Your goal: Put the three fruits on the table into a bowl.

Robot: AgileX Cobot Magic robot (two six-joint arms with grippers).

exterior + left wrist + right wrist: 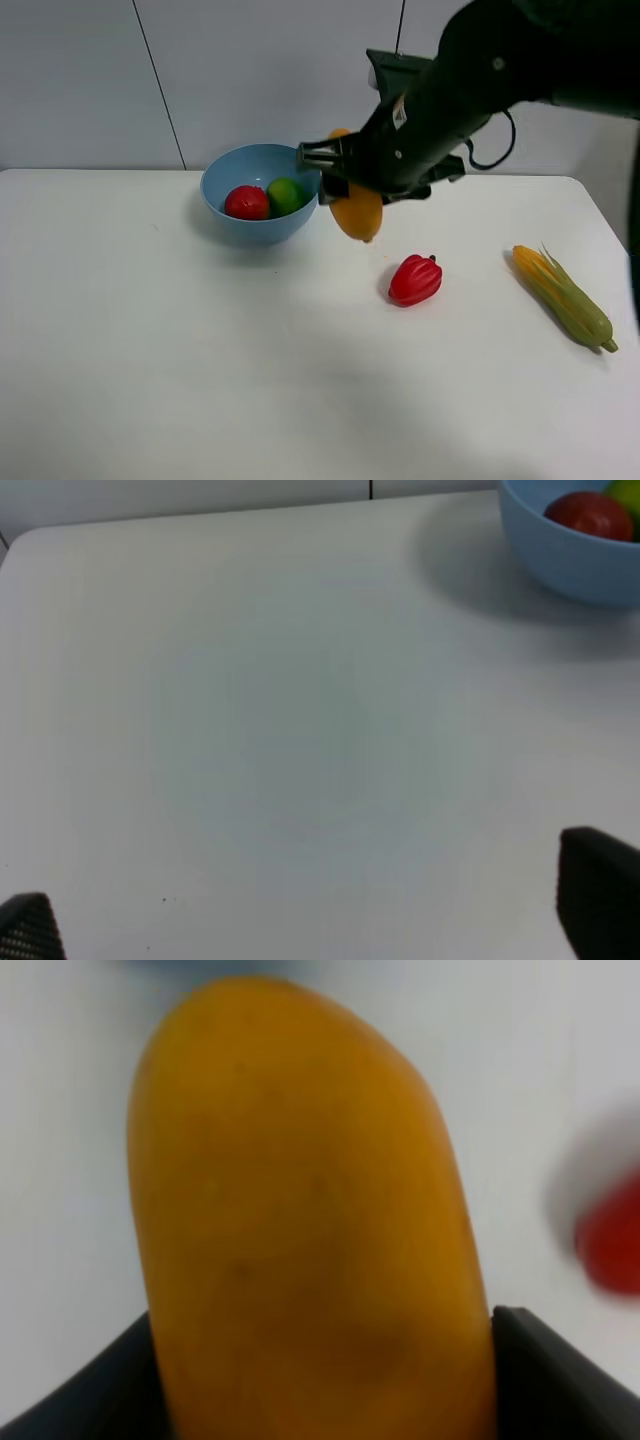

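Fingers of the right gripper (335, 180) clamp the mango (357, 212), lifted off the table (150, 350) just beside the bowl (215, 195). Tomato (246, 202) and lime (286, 195) already sit inside. You should carry the mango clear over the rim, lower it, then release. Left gripper (320, 920) idles, fingers wide.

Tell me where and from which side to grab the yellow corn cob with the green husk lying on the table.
Probably grip the yellow corn cob with green husk across its middle, coming straight down from above. It lies flat and alone on the white table, long and narrow, running diagonally, so the jaws should close across its narrow width, turned to match that slant.
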